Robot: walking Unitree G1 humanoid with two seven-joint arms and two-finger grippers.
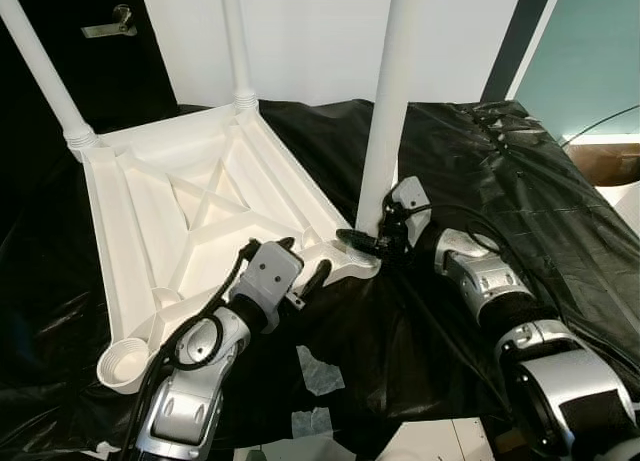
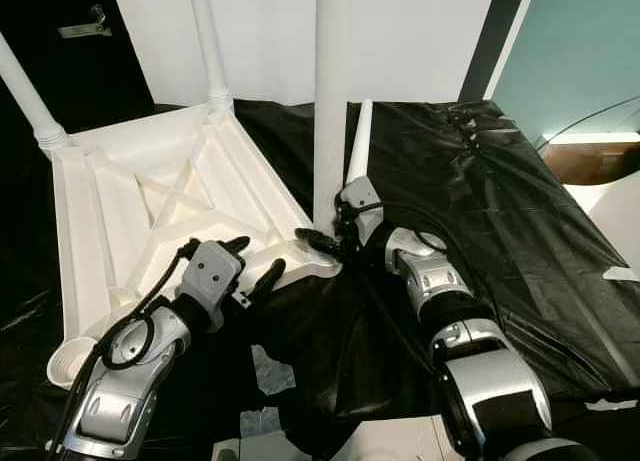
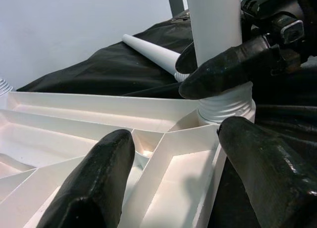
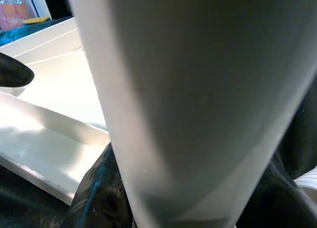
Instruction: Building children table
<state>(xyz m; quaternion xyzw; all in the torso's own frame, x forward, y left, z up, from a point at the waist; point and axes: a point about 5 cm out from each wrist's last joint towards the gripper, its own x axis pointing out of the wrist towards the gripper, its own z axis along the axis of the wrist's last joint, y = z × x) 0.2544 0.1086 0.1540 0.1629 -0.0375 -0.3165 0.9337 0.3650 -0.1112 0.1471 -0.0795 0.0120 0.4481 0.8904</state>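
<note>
Reading from the left, we see the white ribbed plastic tabletop [image 1: 190, 211] lying upside down on crinkled black sheeting [image 1: 520, 181], with two tapered legs already standing in its far corners. Our left gripper [image 1: 300, 271] rests on the near rim, fingers apart. Our right gripper [image 1: 372, 243] reaches in low, clamped around the base of the smooth upright leg [image 1: 388, 111] at its threaded corner socket.

arms: two silver metal arms with black joint bands
cables: black looped cables along both forearms
left gripper [image 1: 300, 271]: grey wrist housing, long black fingers
right gripper [image 1: 368, 243]: black fingers
</note>
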